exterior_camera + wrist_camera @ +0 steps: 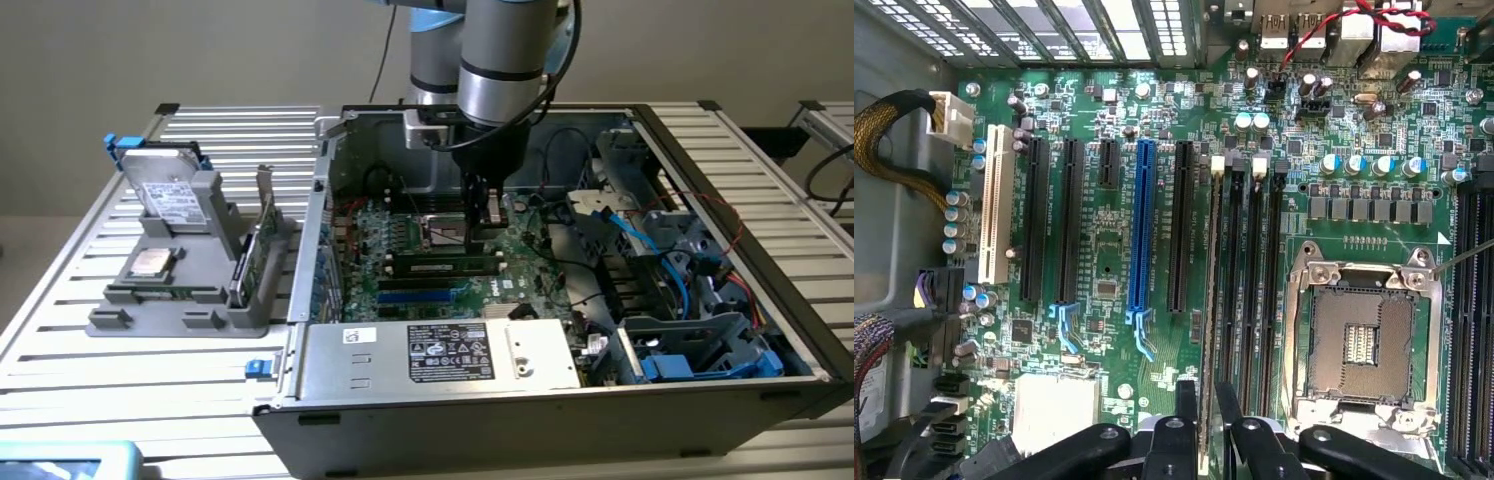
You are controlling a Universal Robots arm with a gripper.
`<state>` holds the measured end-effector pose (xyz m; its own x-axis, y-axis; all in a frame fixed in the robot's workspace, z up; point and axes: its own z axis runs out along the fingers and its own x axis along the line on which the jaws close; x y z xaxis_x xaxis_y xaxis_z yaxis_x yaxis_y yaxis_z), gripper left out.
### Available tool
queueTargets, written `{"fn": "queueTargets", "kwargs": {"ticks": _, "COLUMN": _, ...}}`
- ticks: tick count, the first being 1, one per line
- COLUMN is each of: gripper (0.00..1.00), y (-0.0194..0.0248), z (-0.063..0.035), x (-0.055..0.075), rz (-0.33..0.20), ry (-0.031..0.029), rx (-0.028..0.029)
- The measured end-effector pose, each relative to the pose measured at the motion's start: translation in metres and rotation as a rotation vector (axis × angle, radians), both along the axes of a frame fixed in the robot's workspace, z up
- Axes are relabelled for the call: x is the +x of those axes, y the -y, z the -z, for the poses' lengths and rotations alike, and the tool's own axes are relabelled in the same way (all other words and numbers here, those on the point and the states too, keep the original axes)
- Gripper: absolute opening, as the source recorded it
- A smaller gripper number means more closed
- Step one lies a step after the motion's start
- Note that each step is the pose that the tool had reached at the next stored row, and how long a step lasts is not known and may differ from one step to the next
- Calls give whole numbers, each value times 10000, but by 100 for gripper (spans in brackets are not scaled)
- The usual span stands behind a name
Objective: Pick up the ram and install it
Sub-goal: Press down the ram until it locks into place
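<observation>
The ram [1208, 290] is a thin green stick seen edge-on in the wrist view, running along the memory slots [1254, 280] beside the CPU socket [1364, 340]. My gripper [1204, 398] is part open over it, one black finger [1184, 410] on each side. In the exterior view the gripper [483, 228] reaches straight down into the open computer case. The ram [447, 265] lies lengthwise just below the fingertips, at the motherboard [400, 240]. Whether it sits fully in a slot I cannot tell.
The case walls [320, 200] ring the motherboard, with the power supply [441, 355] in front and blue cables [641, 230] at the exterior view's right. A grey fixture [174, 300] outside the case holds a hard drive [174, 195], a chip [147, 265] and a bracketed green card [254, 250].
</observation>
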<state>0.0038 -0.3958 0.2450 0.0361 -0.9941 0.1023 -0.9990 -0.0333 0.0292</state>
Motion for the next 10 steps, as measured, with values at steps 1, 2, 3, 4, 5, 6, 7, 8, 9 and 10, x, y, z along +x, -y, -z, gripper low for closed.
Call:
{"fn": "queueTargets", "kwargs": {"ticks": 1, "gripper": 19, "y": 0, "z": 0, "x": 0, "rz": 0, "ry": 0, "rx": 0}}
{"fn": "queueTargets", "kwargs": {"ticks": 2, "gripper": 13, "y": 0, "z": 0, "x": 0, "rz": 0, "ry": 0, "rx": 0}}
{"fn": "queueTargets", "kwargs": {"ticks": 3, "gripper": 13, "y": 0, "z": 0, "x": 0, "rz": 0, "ry": 0, "rx": 0}}
{"fn": "queueTargets", "kwargs": {"ticks": 4, "gripper": 11, "y": 0, "z": 0, "x": -1, "rz": 0, "ry": 0, "rx": 1}}
{"fn": "queueTargets", "kwargs": {"ticks": 5, "gripper": 11, "y": 0, "z": 0, "x": -1, "rz": -1, "ry": 0, "rx": 0}}
{"fn": "queueTargets", "kwargs": {"ticks": 6, "gripper": 11, "y": 0, "z": 0, "x": -1, "rz": -1, "ry": 0, "rx": -1}}
{"fn": "queueTargets", "kwargs": {"ticks": 7, "gripper": 11, "y": 0, "z": 0, "x": -1, "rz": 0, "ry": -1, "rx": -1}}
{"fn": "queueTargets", "kwargs": {"ticks": 8, "gripper": 11, "y": 0, "z": 1, "x": -1, "rz": -1, "ry": -1, "rx": -3}}
{"fn": "queueTargets", "kwargs": {"ticks": 9, "gripper": 11, "y": 0, "z": 3, "x": 0, "rz": 1, "ry": 0, "rx": -20}}
{"fn": "queueTargets", "kwargs": {"ticks": 10, "gripper": 11, "y": 0, "z": 4, "x": -1, "rz": 21, "ry": 1, "rx": -89}}
